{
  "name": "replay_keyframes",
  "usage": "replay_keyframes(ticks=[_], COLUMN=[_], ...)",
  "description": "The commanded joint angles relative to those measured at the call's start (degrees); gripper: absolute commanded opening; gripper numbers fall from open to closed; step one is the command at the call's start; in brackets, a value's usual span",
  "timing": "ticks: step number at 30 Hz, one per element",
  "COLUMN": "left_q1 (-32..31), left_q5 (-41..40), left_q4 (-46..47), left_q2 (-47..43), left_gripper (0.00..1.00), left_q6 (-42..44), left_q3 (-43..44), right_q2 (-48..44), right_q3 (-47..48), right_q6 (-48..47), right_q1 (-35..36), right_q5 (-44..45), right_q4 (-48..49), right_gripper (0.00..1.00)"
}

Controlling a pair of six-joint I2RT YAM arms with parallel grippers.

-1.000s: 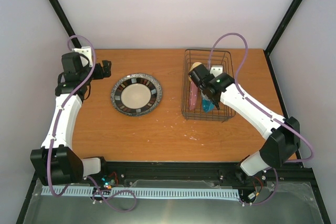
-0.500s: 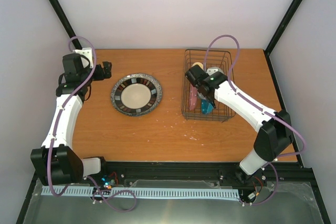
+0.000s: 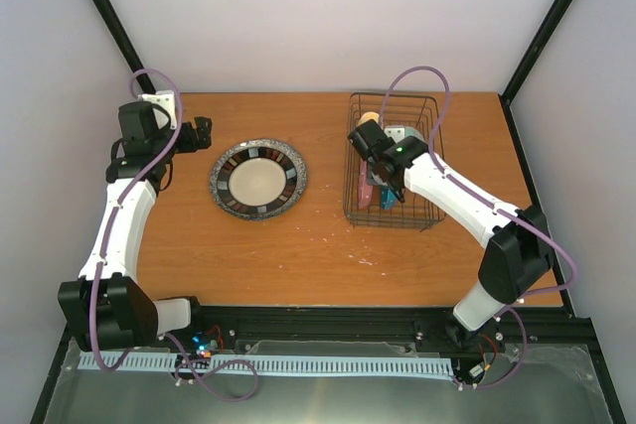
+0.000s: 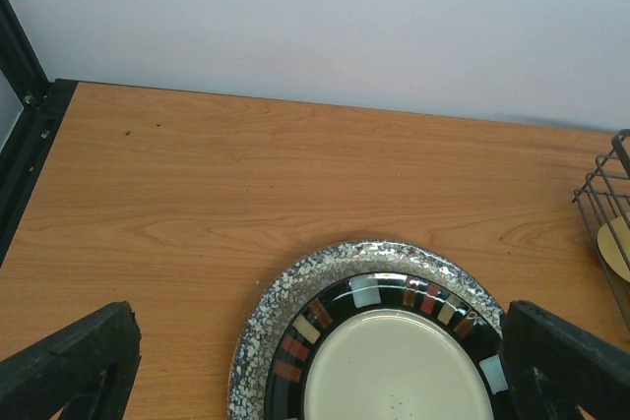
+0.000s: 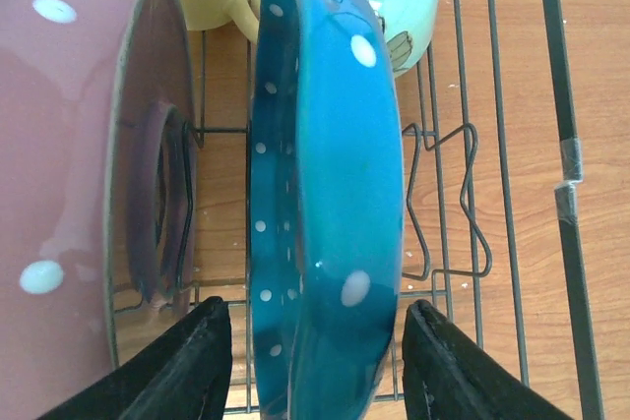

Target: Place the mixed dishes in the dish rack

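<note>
A: Right end effector (image 5: 315,310)?
B: Arm reaching down into the dish rack (image 3: 393,106); jaws parted astride the upright teal dotted plate (image 5: 335,194) inside it.
A: Left end effector (image 3: 202,132)?
B: Spread wide, well left of the rack, facing the dark-rimmed plate (image 3: 258,179).

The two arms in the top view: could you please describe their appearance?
Both the left arm and the right arm have white links between black joints. A purple cable loops along each. The left gripper and right gripper have black matte fingers; a green light glows on the right wrist.
</note>
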Motion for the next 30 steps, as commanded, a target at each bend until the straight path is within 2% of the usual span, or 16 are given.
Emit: replay_keyframes(ticks=[1, 6, 9, 16, 20, 22, 23, 26, 27, 30], left_q1=[0.0, 0.0, 0.51, 7.01, 8.4, 8.44, 8.46, 8.46, 8.44, 8.44], left_q5=[0.2, -0.08, 1.64, 13.57, 16.86, 18.62, 19.37, 21.01, 21.76, 23.58], left_q4=[1.13, 1.67, 1.67, -1.21, -3.22, -3.8, -3.96, -3.89, -3.66, -3.06], left_q2=[-0.14, 0.18, 1.26, 7.64, 13.44, 16.44, 17.83, 21.04, 21.67, 22.66], left_gripper=[1.0, 1.0, 1.0, 1.0, 0.97, 0.9, 0.83, 0.47, 0.41, 0.39], left_q6=[0.48, -0.37, -1.83, -4.68, -3.95, -3.25, -2.85, -2.45, -2.31, -2.24], left_q3=[0.53, -0.41, -1.62, -3.99, -5.85, -6.78, -7.22, -8.7, -9.15, -9.98], right_q2=[-1.46, -5.16, -7.3, -15.84, -19.9, -20.79, -21.03, -21.11, -21.04, -20.93], right_q3=[0.02, -0.81, -0.22, -0.29, -0.17, -0.03, -0.03, -0.2, -0.39, -1.17], right_q6=[-0.15, 0.51, 0.98, 1.58, -0.73, -2.19, -2.71, -4.02, -4.31, -5.14], right_q1=[-0.01, -0.01, -0.02, -0.1, -1.27, -1.86, -2.02, -2.74, -2.93, -3.48], right_q5=[0.11, 2.7, 5.59, 13.71, 14.23, 13.46, 13.28, 12.11, 11.74, 10.43], right_q4=[1.6, 2.79, 1.64, 0.45, 1.73, 2.67, 2.98, 4.06, 4.47, 5.99], right_gripper=[0.5, 0.56, 0.57, 0.6, 0.61, 0.61, 0.61, 0.61, 0.61, 0.61])
